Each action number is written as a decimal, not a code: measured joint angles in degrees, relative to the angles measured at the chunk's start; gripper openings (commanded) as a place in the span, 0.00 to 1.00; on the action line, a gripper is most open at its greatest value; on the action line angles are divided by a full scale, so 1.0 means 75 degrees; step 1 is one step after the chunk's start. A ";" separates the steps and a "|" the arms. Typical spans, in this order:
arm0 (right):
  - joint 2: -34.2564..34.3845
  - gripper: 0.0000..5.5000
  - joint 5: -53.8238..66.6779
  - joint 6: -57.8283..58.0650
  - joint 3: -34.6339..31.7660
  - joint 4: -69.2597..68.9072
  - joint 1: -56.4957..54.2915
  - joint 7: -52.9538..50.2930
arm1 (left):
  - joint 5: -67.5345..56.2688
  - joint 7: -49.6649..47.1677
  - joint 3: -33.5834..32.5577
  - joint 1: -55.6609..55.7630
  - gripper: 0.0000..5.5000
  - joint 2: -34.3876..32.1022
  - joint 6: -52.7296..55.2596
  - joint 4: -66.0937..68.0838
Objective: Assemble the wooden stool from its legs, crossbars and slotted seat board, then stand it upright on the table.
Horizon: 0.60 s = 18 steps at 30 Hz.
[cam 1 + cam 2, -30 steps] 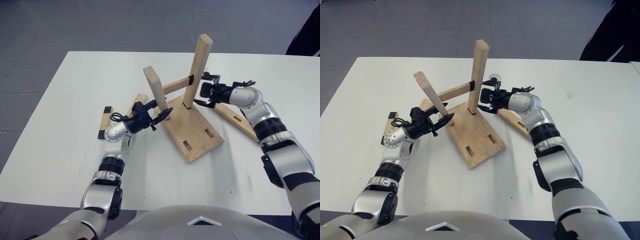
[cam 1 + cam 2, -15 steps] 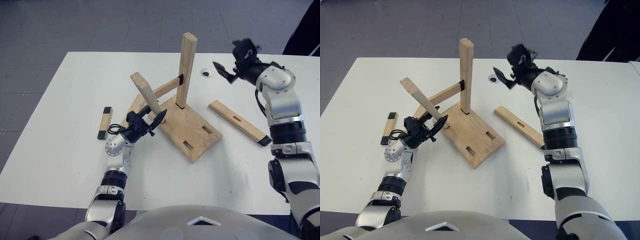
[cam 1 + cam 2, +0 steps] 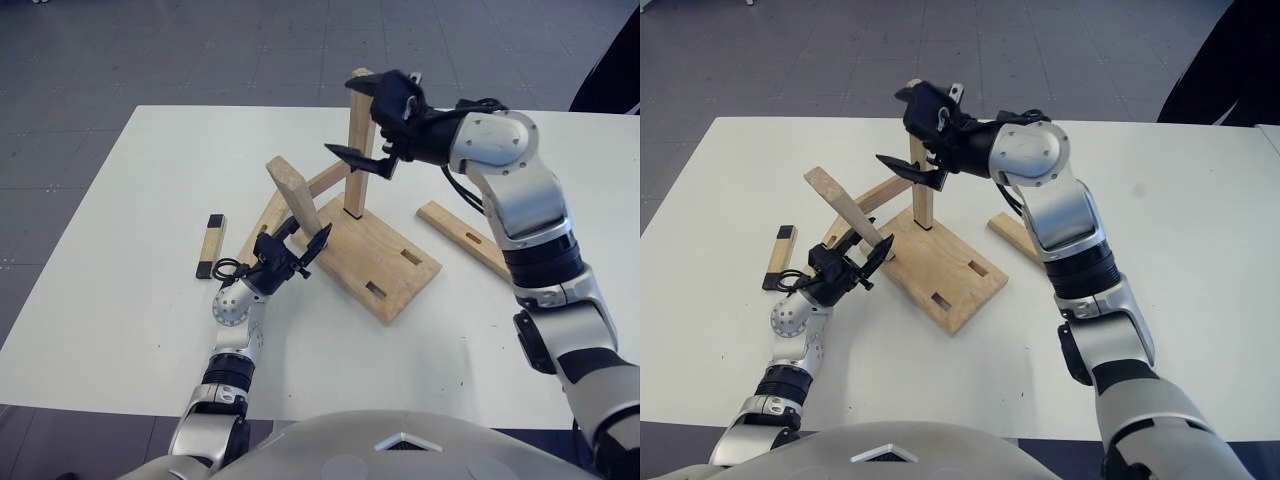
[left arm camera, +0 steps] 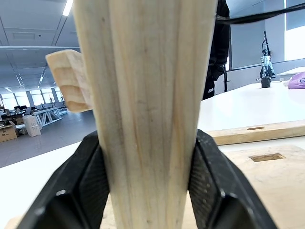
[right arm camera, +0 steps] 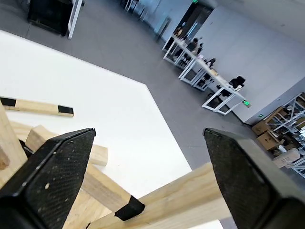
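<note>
Grey tile floor [image 3: 150,50], white table [image 3: 110,300], desks [image 5: 190,50] bkgd.

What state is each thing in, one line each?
left tool, shut on tilted leg
right tool, open, beside upright leg
upright leg, standing in seat board
tilted leg, leaning
long crossbar, joined to upright leg only
seat board, flat on table
loose leg, lying flat
short crossbar, lying flat

I see L arm low, forearm stretched fwd, L gripper [image 3: 306,234] clamped tight on tilted leg [image 3: 290,188]. R arm up high, elbow bent, wrist turned in across centre; R gripper [image 3: 360,122] fingers spread wide.
</note>
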<state>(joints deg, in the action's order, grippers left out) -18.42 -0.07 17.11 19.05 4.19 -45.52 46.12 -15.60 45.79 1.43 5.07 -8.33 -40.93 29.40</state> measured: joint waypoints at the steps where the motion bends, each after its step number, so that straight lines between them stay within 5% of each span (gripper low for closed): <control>1: 0.0117 0.76 -0.0132 -0.0062 0.0129 0.0308 -0.0213 0.0019 | -0.0061 -0.0027 -0.0013 -0.0048 0.37 0.0053 0.0076 -0.0080; 11: 0.1062 0.76 -0.0768 -0.1136 0.0808 0.2560 -0.1388 0.0173 | -0.0335 -0.0634 -0.0279 -0.0667 0.37 0.0443 0.0599 -0.0923; 18: 0.1358 0.76 -0.0952 -0.1692 0.0816 0.3172 -0.1544 0.0254 | 0.1069 -0.0915 0.0299 -0.0575 0.37 0.0127 -0.0268 -0.0761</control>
<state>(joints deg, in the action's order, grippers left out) -8.23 -7.21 4.42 25.17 27.99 -57.10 48.03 -7.59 38.93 3.67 0.75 -7.38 -42.94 23.70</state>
